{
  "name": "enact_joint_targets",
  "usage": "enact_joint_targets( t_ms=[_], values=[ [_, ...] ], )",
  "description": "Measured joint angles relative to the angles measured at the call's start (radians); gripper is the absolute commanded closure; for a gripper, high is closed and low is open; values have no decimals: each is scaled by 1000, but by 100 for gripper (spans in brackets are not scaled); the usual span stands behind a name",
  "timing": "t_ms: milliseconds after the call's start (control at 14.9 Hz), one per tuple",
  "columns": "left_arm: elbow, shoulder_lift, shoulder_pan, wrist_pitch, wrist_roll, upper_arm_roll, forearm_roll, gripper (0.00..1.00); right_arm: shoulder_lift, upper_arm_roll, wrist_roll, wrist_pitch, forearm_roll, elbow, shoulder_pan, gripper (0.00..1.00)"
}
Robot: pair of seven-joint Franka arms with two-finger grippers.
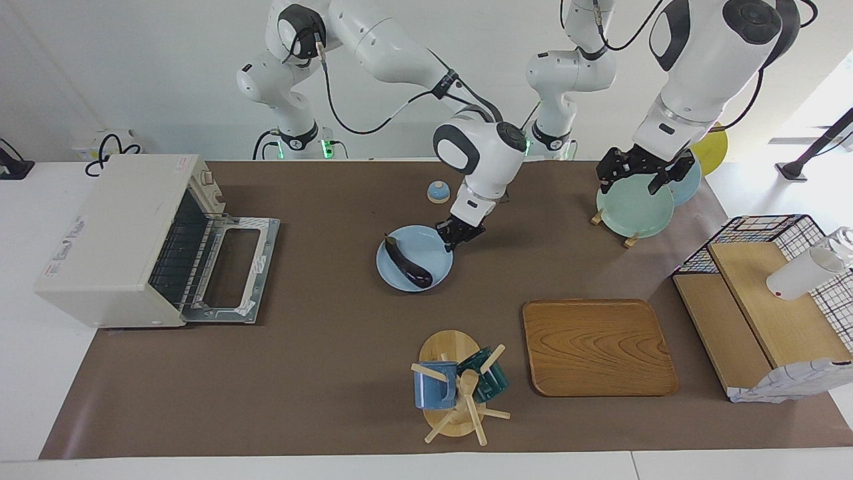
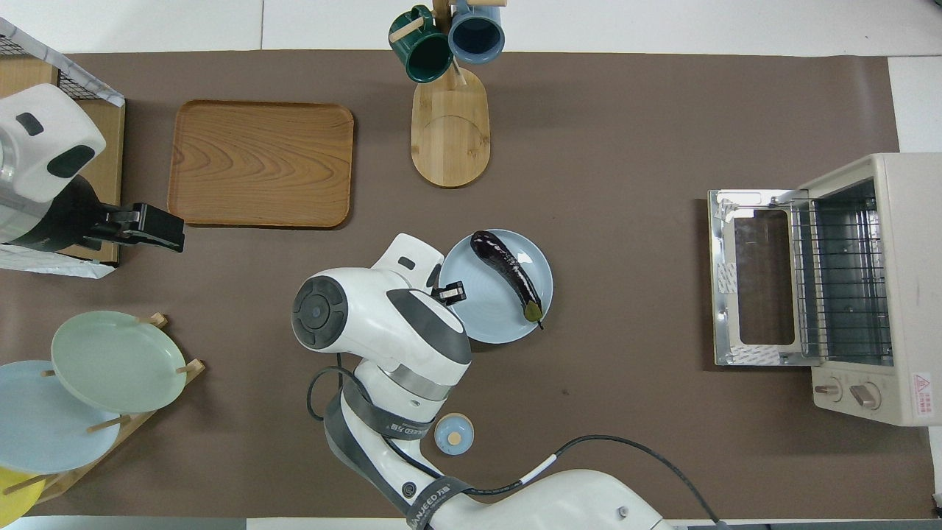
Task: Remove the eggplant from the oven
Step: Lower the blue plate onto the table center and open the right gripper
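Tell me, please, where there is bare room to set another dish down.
The brown mat between the oven and the blue plate holding the eggplant is bare. Crowded: around the mug stand, wooden tray and plate rack.

The eggplant (image 1: 408,261) (image 2: 508,266) is slim, glossy and dark purple-black, lying flat and slantwise on a light blue plate (image 1: 428,248) (image 2: 486,313) near the middle of the worktop, its small stem end nearer the robots. The oven (image 1: 110,240) (image 2: 876,287) is a boxy cream-white toaster oven at the right arm's end of the worktop, well apart from the eggplant. Its glass door (image 1: 233,270) (image 2: 751,276) is dropped flat open, showing a bare wire rack (image 1: 180,257) (image 2: 839,276) inside.
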Motion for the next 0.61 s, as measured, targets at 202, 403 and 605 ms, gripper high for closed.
enact_joint_targets(
  t_ms=[202, 403, 605],
  values=[
    [0, 0, 1, 0, 0, 1, 0, 0, 1, -1, 2, 59, 49, -4, 0, 97],
    [0, 0, 8, 0, 0, 3, 0, 0, 2, -1, 2, 62, 53, -6, -2, 63],
    [0, 0, 12, 0, -1, 3, 0, 0, -4, -1, -12, 62, 52, -2, 0, 28]
  ],
)
